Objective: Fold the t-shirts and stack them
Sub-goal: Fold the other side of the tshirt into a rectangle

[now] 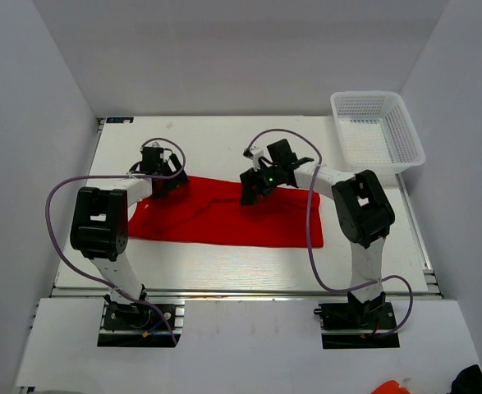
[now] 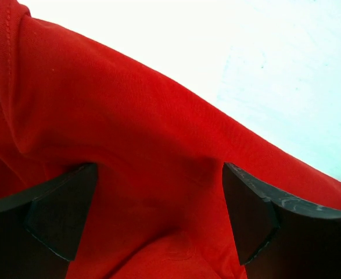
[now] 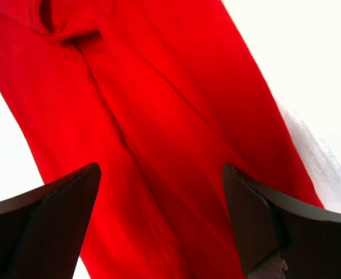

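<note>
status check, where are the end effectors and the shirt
Left end effector open, right end effector open, both low over the red t-shirt, nothing held. It lies in a long band on the table. White basket far right, clear of it.

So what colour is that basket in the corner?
White mesh basket; best in the top external view.

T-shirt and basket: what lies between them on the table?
In the top view, only bare table lies between the t-shirt and the basket; the right arm reaches across above that stretch.
</note>
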{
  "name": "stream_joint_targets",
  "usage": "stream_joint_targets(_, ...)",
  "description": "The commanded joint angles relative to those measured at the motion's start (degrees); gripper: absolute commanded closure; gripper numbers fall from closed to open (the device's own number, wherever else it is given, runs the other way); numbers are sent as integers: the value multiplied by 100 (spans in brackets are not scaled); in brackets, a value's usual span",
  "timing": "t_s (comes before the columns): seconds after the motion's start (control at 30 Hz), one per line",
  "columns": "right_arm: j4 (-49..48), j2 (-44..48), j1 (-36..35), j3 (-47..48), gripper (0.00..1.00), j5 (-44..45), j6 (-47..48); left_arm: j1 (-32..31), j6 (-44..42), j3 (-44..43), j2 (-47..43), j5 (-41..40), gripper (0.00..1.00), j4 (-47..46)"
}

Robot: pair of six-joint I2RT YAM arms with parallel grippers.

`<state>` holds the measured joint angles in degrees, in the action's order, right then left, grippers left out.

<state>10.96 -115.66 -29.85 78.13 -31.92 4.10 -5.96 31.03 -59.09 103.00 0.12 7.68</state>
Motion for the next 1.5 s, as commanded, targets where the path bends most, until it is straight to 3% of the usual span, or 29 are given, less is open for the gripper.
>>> stream_joint_targets(0.0,29,148,-47,-8,10,28,240,33,-149,-6,316,-232,1,585)
stream_joint_targets(0.17,-112,491,-100,-578,10,168,302,86,-202,-357,492,-284,1,656)
stream_joint_targets(0.53,-595,1414,-83,-1124,10,71,188,86,-255,-50,309,-337,1,621)
stream_joint_targets(0.8,-244,739,-48,-273,10,748,434,86,-422,135,133,-390,1,620)
stream_joint_targets(1.07,-33,-9,-48,299,10,828,706,86,-475,187,80,-442,1,620)
stream_joint_targets(1.2,38,-19,-56,159,10,609,689,86,-475,187,80,-495,1,620)
stream_joint_targets(1.47,-173,859,-47,-869,10,459,610,86,-475,187,133,-548,1,620)
